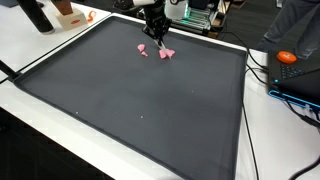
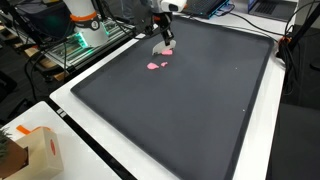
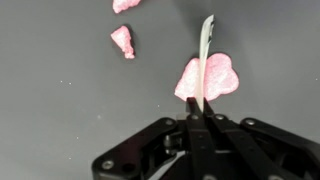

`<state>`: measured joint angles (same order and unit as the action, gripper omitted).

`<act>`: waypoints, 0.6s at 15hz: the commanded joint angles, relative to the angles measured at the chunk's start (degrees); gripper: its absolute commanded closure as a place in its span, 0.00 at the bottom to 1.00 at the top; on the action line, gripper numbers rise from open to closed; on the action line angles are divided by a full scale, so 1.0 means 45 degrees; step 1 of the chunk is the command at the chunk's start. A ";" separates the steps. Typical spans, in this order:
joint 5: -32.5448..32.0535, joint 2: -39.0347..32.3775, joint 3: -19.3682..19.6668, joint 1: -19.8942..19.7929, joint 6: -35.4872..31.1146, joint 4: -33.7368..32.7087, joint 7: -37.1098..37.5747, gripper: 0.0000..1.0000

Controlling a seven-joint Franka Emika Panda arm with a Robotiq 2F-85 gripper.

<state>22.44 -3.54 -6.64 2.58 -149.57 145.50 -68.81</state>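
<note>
**Gripper.** In the wrist view the gripper [image 3: 203,113] has its jaws drawn together, clamped on a thin pale strip [image 3: 206,50] seen edge-on. What the strip is cannot be told. It runs straight out from the fingertips. In both exterior views the gripper points down over the far part of the black mat [image 1: 130,110], low above its surface.

**Directly ahead of the fingertips.** The large pink piece [image 3: 220,80], a lobed, heart-like lump, lies flat on the mat. The strip crosses its middle. Whether the two touch cannot be told.

**Ahead and to the side.** A small pink piece [image 3: 122,42] lies apart from the large one, on the left of the wrist view. A pink fragment [image 3: 125,5] lies further out on the same side, cut by the picture's edge. In an exterior view three pink spots show, one just beneath the gripper and two just beside it [image 1: 143,48].

**Well away from the gripper.** The mat rests on a white table [image 1: 40,110]. A cardboard box [image 2: 40,150] stands on the table off the mat, well clear of the gripper. An orange object [image 1: 288,57] sits beyond the mat's edge among cables.
</note>
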 commanded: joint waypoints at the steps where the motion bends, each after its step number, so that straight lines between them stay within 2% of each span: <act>1: 0.0920 -0.0865 -0.0483 0.0346 -0.1372 -0.0045 -0.0285 0.99; 3: 0.1127 -0.0940 -0.0666 0.0420 -0.1705 -0.0081 -0.0280 0.99; 9: -0.0160 -0.0876 -0.0536 0.0377 -0.2748 0.0143 0.0854 0.99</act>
<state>24.05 -4.89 -9.10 4.04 -156.59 145.60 -67.81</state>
